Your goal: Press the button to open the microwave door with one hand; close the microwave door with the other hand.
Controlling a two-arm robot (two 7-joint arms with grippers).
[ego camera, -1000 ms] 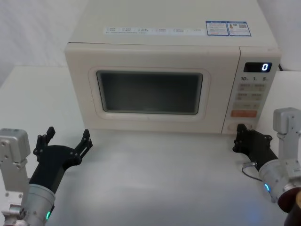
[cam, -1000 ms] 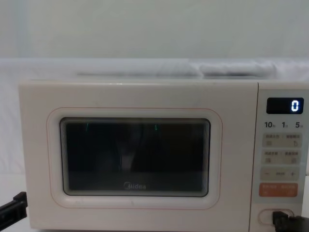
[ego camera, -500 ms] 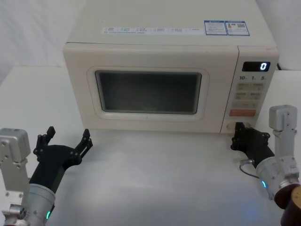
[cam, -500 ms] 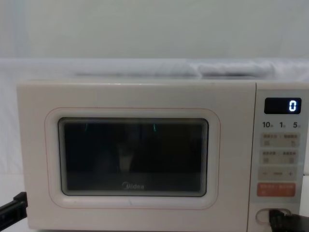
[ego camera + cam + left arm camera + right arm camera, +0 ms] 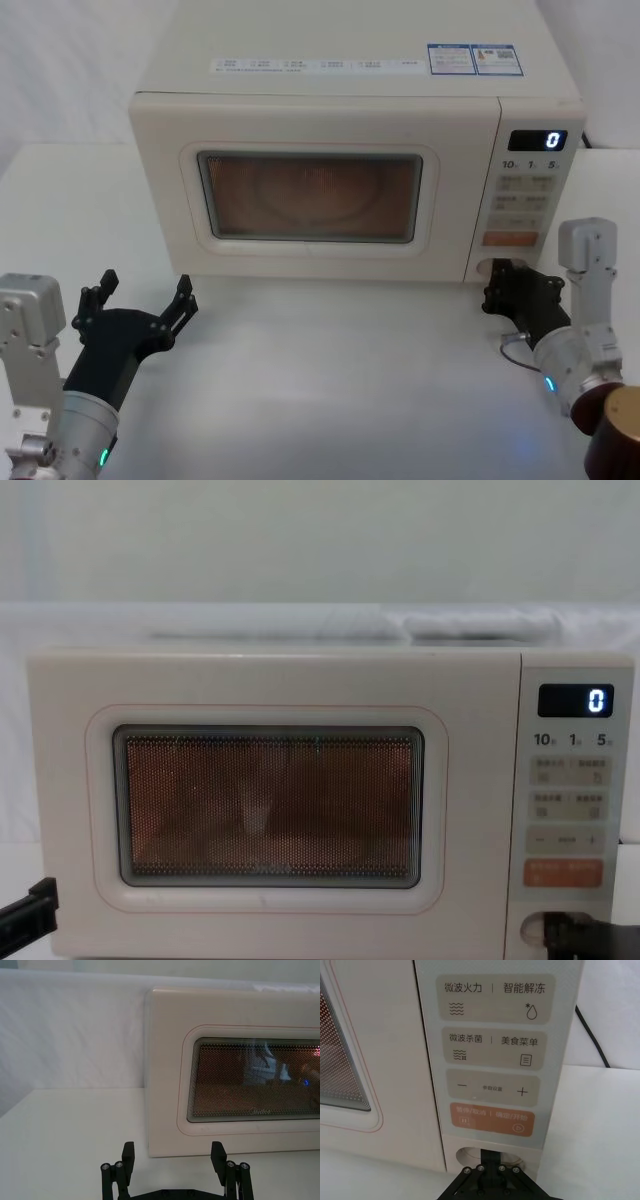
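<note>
The cream microwave door [image 5: 160,190] sits flush with the front. Its window [image 5: 308,197] glows orange inside, as the chest view [image 5: 268,805] and the left wrist view [image 5: 255,1080] also show. The button [image 5: 487,267] is at the bottom of the control panel. My right gripper [image 5: 498,276] is shut, and its tip presses into the button [image 5: 463,1152]; the black fingers [image 5: 490,1167] hide most of it. The chest view shows that gripper [image 5: 562,933] against the button [image 5: 530,926]. My left gripper [image 5: 141,292] is held open above the table before the door's left corner, apart from it, fingers [image 5: 128,1152] spread.
An orange button [image 5: 511,239] lies just above the pressed one, under beige buttons and a display reading 0 [image 5: 537,140]. A black cord [image 5: 592,1035] runs behind the right side. White table [image 5: 330,380] lies in front, with white cloth behind.
The light inside the microwave has come on, so the dark window now glows orange. My right gripper pushed farther into the button and the microwave slid slightly left. The left arm stayed put.
</note>
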